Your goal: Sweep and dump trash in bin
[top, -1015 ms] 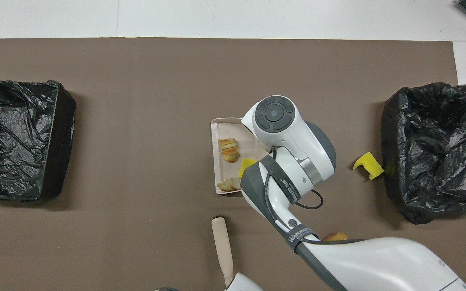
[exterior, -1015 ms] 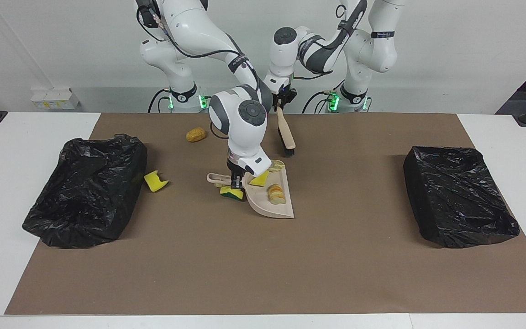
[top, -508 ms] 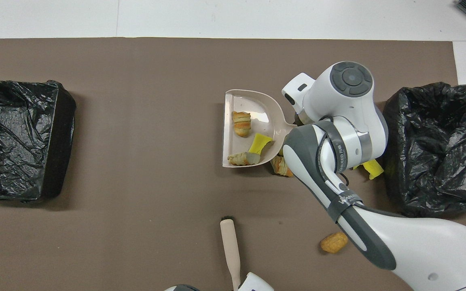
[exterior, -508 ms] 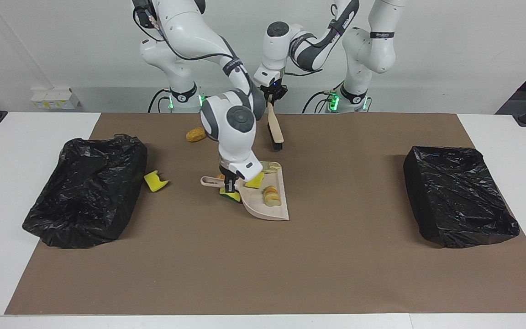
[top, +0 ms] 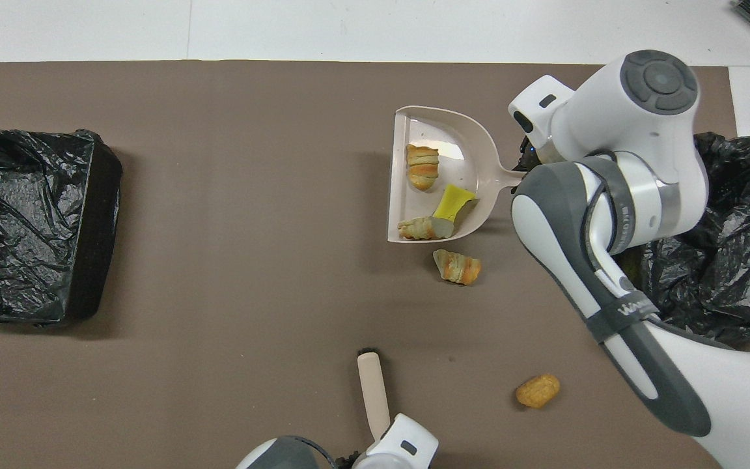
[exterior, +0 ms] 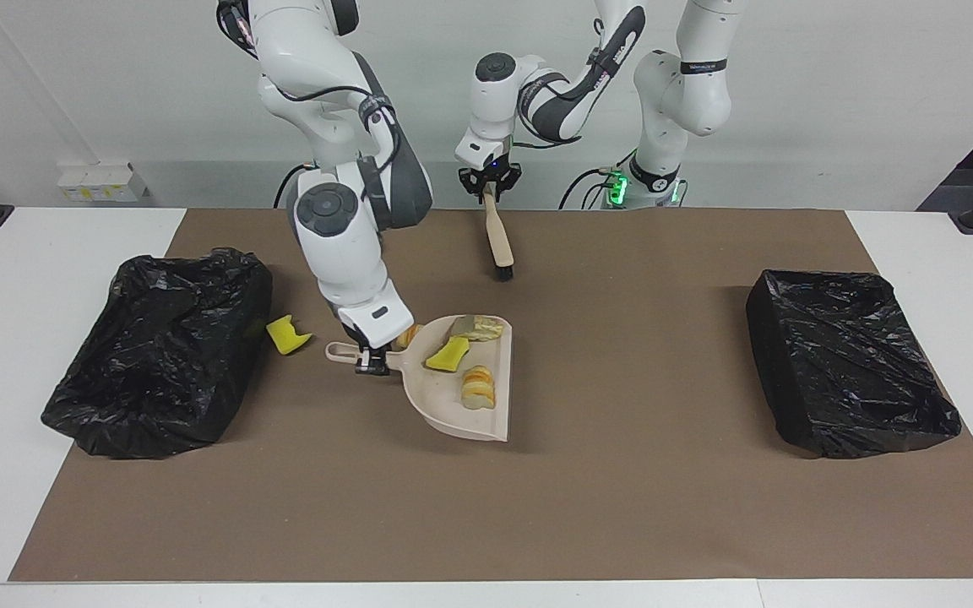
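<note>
The right claw (exterior: 372, 365) is clamped on the handle of the dustpan (exterior: 461, 397), which is held up above the brown mat (exterior: 622, 507) covering the table (exterior: 917, 253). In the dustpan lie three scraps of trash: a pastry piece (exterior: 477, 387), a yellow sponge bit (exterior: 447, 354) and a pale bread piece (exterior: 477, 328) by its rim closest to the robots. Another pastry piece (top: 457, 266) lies on the mat just beside the dustpan, nearer the robots. A yellow sponge scrap (exterior: 287, 334) rests near the dustpan's handle, against the black-lined bin (exterior: 157, 355) at the right arm's end of the table. A round golden bun (top: 537, 390) lies well away from the dustpan, close to the robots. The left claw (exterior: 486, 191) hangs above the mat at the top end of the brush (exterior: 498, 236), bristles down; I cannot tell how tight its hold on the handle is, if it has one. A second black-lined bin (exterior: 850, 363) stands well apart from the dustpan, at the left arm's end
</note>
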Robot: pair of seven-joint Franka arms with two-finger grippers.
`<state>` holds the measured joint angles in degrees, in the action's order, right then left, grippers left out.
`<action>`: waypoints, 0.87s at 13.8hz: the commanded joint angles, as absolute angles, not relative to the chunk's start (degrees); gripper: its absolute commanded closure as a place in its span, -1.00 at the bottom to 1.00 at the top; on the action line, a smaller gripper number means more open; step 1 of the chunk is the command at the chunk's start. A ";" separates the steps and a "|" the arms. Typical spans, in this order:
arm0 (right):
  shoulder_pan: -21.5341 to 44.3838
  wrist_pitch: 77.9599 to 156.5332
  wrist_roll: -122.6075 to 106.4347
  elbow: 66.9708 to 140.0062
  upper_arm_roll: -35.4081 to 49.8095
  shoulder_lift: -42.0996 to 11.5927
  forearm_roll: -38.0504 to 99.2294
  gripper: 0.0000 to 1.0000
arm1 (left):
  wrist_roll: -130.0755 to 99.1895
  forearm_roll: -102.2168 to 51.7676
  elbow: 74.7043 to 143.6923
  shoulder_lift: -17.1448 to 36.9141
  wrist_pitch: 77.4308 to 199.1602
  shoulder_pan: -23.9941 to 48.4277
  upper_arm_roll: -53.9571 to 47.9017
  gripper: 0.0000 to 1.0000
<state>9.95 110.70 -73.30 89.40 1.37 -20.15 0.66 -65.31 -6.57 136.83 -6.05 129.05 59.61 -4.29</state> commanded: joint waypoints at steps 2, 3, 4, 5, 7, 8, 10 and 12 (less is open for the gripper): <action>2.75 107.85 -79.36 89.21 1.85 -18.20 -1.05 1.00 | -56.11 -2.03 126.76 -6.41 118.05 47.85 -4.31 -1.00; 0.72 107.41 -80.58 89.21 1.85 -18.19 -1.05 1.00 | -52.68 -1.33 124.82 -6.68 117.43 44.16 -4.31 -1.00; -1.47 107.05 -81.90 89.21 1.85 -18.11 -1.05 1.00 | -47.95 0.42 122.63 -6.68 116.73 40.47 -4.31 -1.00; -3.76 106.79 -82.87 89.21 1.85 -18.11 -0.97 1.00 | -42.42 2.44 120.26 -6.59 115.85 36.78 -4.31 -1.00; -7.80 105.13 -84.89 89.12 1.76 -18.11 -1.14 1.00 | -31.69 4.22 115.07 -6.15 113.39 29.74 -4.31 -1.00; -9.48 104.94 -85.86 89.12 1.67 -18.11 -1.14 1.00 | -27.03 4.83 113.31 -5.98 112.77 26.66 -4.31 -1.00; -13.69 104.85 -87.88 89.12 1.76 -17.67 -2.19 1.00 | -19.20 7.63 110.58 -5.80 112.76 21.47 -4.31 -1.00; -16.16 104.85 -90.52 89.12 1.67 -16.79 -4.73 1.00 | -10.41 9.66 107.77 -4.67 112.59 17.24 -4.31 -1.00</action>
<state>-14.02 106.08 -88.20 89.15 0.88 -18.46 -2.76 -16.23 7.47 111.46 -6.59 114.42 20.25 -3.31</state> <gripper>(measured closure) 0.687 0.000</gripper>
